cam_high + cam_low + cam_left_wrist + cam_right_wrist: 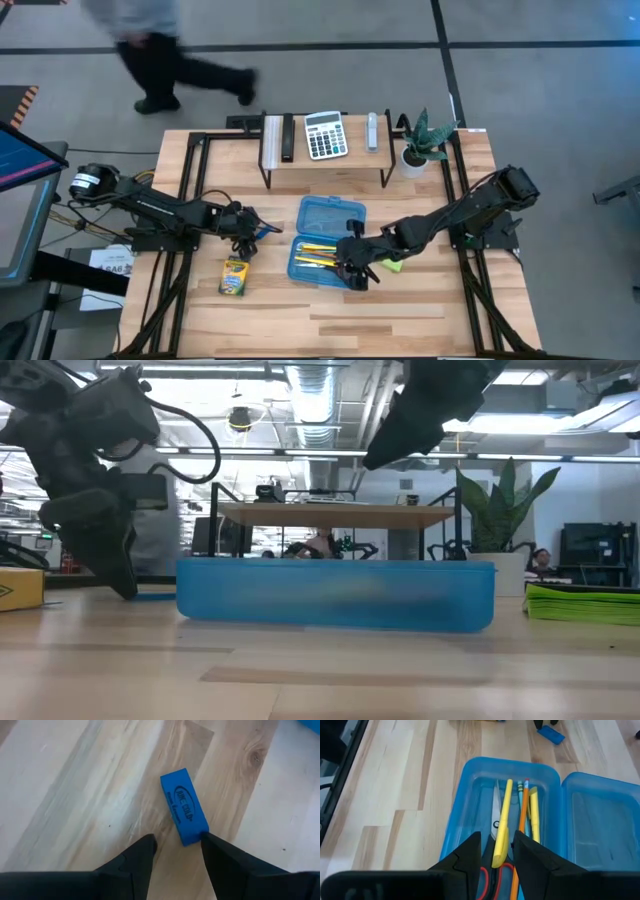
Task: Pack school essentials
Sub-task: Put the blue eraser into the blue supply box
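Left hand (176,851) low, fingers parted, right hand (496,851) raised, fingers parted

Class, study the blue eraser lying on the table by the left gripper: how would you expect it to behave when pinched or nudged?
The blue eraser is a flat-sided block lying on the wooden table, so it probably slides or pivots rather than rolls. It looks small and solid, likely light. Only one finger of the left gripper seems to meet its corner, so a pinch might twist it.

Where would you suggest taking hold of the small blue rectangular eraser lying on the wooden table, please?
Grip the small blue rectangular eraser across its two long narrow sides, near the middle, coming straight down from above. It lies flat on the wooden table, so only those side faces give parallel surfaces; the left hand now sits at one end and a little skewed.
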Robot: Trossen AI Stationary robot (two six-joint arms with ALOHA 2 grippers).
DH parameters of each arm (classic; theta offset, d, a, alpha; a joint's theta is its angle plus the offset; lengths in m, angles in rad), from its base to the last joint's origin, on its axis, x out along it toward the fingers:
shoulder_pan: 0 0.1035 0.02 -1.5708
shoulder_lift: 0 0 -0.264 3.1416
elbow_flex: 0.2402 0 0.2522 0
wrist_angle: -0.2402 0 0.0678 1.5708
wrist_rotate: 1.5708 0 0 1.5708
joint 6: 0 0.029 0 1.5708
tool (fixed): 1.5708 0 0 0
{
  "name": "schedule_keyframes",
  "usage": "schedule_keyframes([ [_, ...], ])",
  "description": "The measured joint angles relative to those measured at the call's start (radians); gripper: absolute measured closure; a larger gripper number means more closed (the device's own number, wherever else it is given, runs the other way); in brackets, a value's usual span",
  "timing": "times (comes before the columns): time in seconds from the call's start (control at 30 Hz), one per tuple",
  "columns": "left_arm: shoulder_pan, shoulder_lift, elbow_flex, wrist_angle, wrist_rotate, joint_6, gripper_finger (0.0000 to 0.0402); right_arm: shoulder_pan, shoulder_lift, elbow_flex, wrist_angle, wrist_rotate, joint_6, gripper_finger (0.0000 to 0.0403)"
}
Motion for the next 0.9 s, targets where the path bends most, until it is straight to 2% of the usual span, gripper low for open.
schedule_keyframes([
  [0.3, 0.000, 0.001, 0.047, -0.012, -0.009, 0.035, 0.0242, 0.000, 0.000, 0.000, 0.000, 0.000, 0.000, 0.0272],
  [0.53, 0.000, 0.000, 0.095, -0.046, -0.063, 0.031, 0.0239, 0.000, 0.000, 0.000, -0.001, 0.000, 0.000, 0.0272],
  [0.7, 0.000, 0.032, 0.096, -0.040, -0.087, 0.008, 0.0204, 0.000, 0.000, -0.001, 0.000, 0.000, 0.000, 0.0272],
  [0.9, 0.007, 0.157, 0.112, 0.036, -0.082, 0.018, 0.0162, 0.000, 0.000, -0.001, 0.005, 0.000, 0.000, 0.0272],
])
